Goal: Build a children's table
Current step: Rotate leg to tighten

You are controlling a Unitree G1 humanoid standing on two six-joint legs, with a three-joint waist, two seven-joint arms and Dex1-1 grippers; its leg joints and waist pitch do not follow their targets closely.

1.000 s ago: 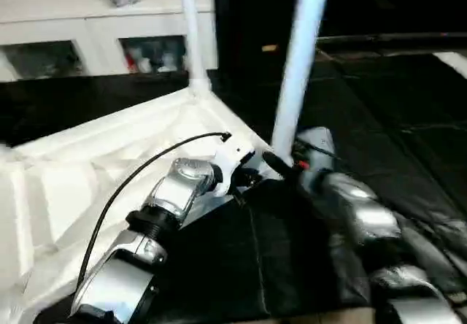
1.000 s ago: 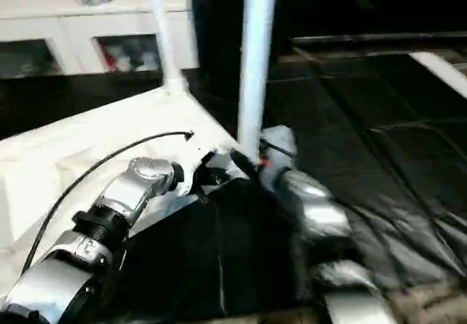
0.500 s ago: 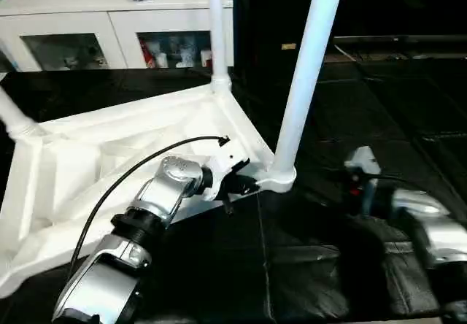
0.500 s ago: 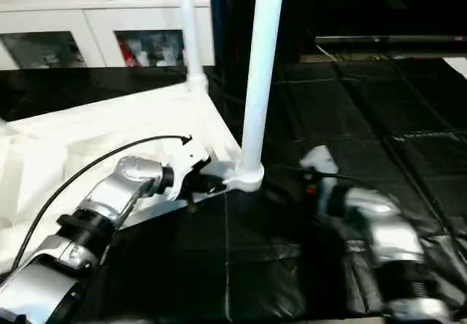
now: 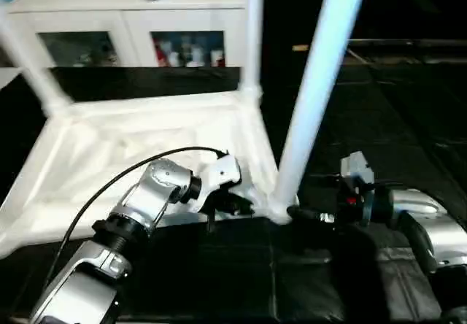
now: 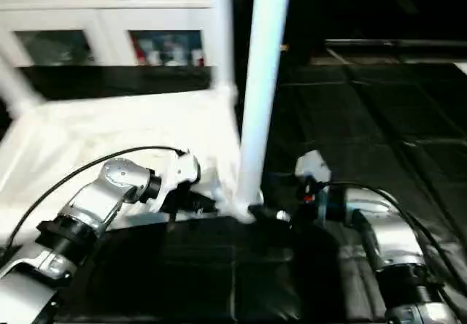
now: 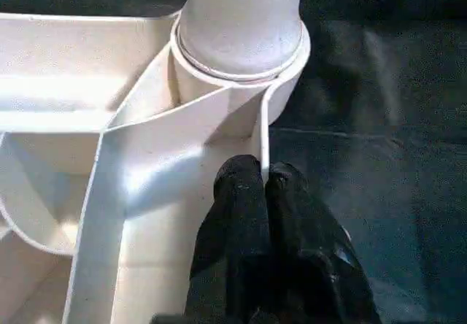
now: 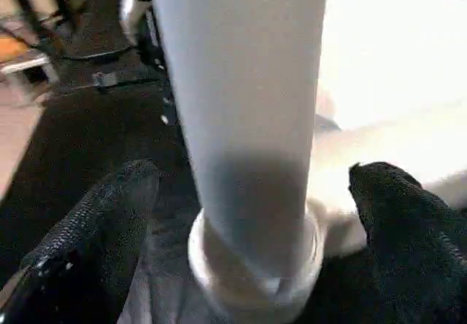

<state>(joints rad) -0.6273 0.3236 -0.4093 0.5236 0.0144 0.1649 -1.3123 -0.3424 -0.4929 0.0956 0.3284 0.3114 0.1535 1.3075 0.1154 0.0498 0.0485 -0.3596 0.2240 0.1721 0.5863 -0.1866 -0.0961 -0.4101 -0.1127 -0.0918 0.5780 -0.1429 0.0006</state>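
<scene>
One table top (image 5: 131,145) lies upside down on the black floor (image 5: 408,112). Three legs stand up from its corner sockets: the nearest leg (image 5: 314,98) at the corner closest to the two grippers, a second leg (image 5: 252,32) at the next corner toward the cabinet (image 5: 109,17), and a third leg (image 5: 29,76) at the corner to the left of that one. One white cabinet stands behind the top, with two glass doors. Two grippers are by the nearest leg: the left gripper (image 7: 263,185) and the right gripper (image 8: 248,193). Two silver forearms reach in.
</scene>
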